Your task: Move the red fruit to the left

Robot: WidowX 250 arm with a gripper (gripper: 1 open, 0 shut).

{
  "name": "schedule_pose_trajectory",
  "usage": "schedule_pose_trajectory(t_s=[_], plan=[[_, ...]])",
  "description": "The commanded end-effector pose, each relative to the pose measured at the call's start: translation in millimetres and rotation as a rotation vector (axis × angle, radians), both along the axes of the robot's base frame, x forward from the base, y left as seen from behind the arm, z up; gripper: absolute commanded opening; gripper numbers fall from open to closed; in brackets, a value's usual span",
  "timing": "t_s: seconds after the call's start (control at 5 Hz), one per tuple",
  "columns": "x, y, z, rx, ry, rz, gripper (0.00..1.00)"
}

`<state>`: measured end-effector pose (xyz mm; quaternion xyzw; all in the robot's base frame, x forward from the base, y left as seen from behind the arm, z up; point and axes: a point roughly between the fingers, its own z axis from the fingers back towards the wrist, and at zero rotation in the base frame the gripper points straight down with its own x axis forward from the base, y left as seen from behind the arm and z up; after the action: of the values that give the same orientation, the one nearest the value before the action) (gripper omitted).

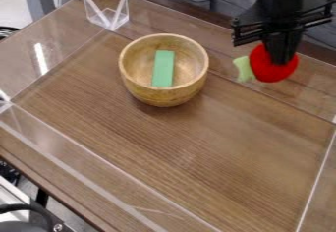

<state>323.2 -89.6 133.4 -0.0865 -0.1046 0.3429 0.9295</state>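
Tool point(278, 57) clamped on red fruit point(269, 73) — up off table point(157, 152), rt of wooden bowl point(164, 96) w/ green block point(163, 67)

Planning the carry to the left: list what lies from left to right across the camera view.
clear stand → wooden bowl → red fruit

Wooden bowl point(164, 94) left of gripper point(276, 62)
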Motion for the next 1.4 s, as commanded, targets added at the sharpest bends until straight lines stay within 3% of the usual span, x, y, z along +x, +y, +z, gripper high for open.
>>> schedule_pose_trajectory(t_s=[0.0,1.2], plan=[[-0.1,-3.8,18.4,-0.020,-0.063,0.001,0.00],[-7.7,-9.9,21.8,-0.057,-0.056,0.026,0.00]])
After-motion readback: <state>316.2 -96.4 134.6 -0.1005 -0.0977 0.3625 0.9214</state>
